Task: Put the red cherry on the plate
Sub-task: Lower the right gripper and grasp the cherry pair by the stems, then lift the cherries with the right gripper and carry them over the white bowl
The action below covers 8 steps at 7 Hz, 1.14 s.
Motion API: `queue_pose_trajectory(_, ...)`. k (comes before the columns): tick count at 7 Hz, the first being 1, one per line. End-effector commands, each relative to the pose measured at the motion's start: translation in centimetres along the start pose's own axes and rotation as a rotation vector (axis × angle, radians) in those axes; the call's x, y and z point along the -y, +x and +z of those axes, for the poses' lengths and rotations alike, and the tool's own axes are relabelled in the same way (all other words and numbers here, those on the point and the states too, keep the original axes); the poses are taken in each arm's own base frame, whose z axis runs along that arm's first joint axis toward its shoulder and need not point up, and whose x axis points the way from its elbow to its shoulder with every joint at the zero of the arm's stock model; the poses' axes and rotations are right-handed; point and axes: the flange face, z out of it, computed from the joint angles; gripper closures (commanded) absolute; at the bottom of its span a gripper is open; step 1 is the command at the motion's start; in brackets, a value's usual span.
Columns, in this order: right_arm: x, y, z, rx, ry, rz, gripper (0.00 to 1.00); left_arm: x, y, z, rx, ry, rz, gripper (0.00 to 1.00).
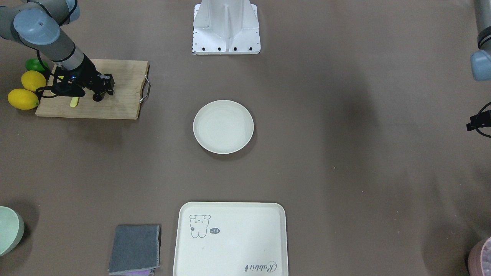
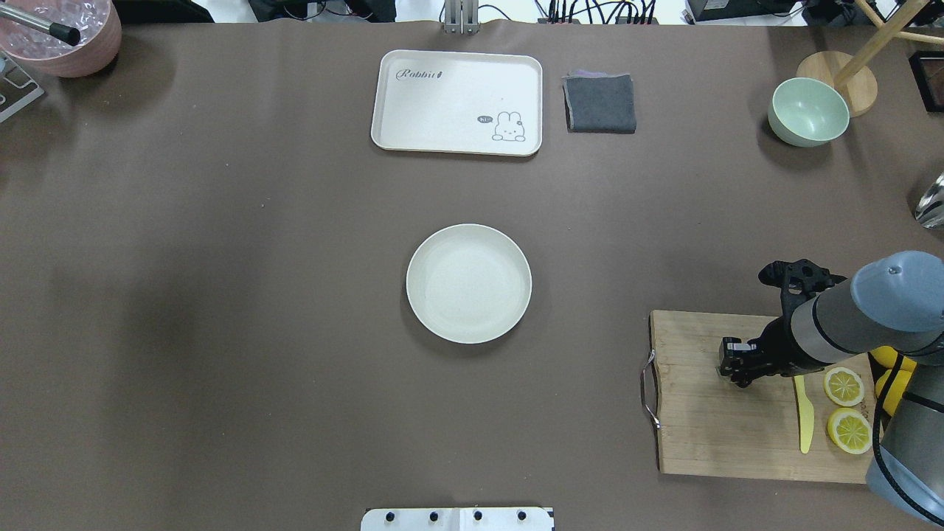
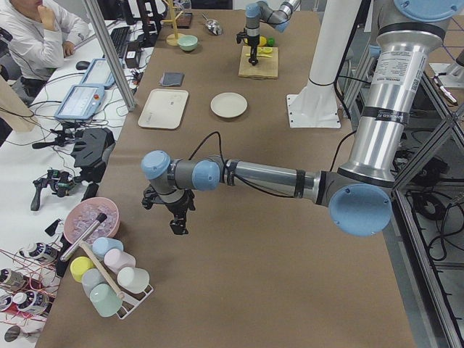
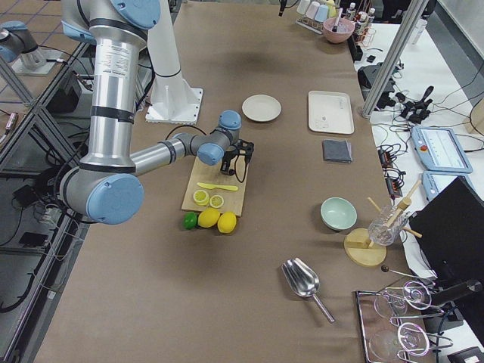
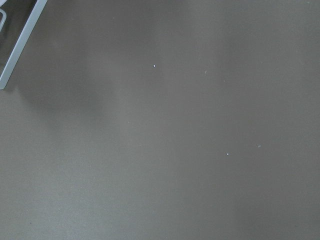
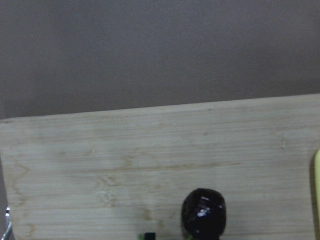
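One dark glossy ball of the red cherry [image 6: 203, 214] shows at the bottom edge of the right wrist view, over the wooden cutting board [image 6: 150, 160]; a bit of green stem [image 6: 147, 236] is beside it. My right gripper [image 2: 731, 371] hangs over that board, pointing down, and I cannot tell whether its fingers are shut. The plate [image 2: 468, 284] lies bare at the table's centre, well to the left of the board in the overhead view. My left gripper [image 3: 176, 223] hovers over bare table at the far left end; it is wide open.
On the board lie two lemon slices [image 2: 843, 386] and a yellow knife [image 2: 805, 413]; whole lemons [image 1: 27, 90] sit beside it. A cream tray [image 2: 457, 103], grey cloth [image 2: 599, 103], green bowl [image 2: 807, 112] and pink bowl [image 2: 66, 44] line the far edge.
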Motion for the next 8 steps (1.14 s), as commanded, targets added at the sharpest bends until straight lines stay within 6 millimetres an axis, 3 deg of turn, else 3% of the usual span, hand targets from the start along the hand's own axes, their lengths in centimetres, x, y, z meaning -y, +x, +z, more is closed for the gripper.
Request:
queue_pose_trajectory(1,0.0,-0.2,-0.1,0.003,-0.001,0.002,1.0,0.0,0.1,-0.1,0.0,0.001,0.001,0.02)
queue_pose_trajectory(3,0.7,-2.8,-0.7,0.023,-0.017,0.034,1.0,0.0,0.1,-0.1,0.0,0.003,0.001,0.02)
queue_pose_trajectory(5,4.4,-11.0,-4.4,0.004,-0.043,0.108,1.0,0.0,-0.1,0.1,0.0,-0.002,-0.002,0.02)
queue_pose_trajectory(8,6.4,-22.0,-10.5,0.008,-0.042,0.14,1.0,-0.1,-0.4,0.4,0.0,-0.009,-0.008,0.02)
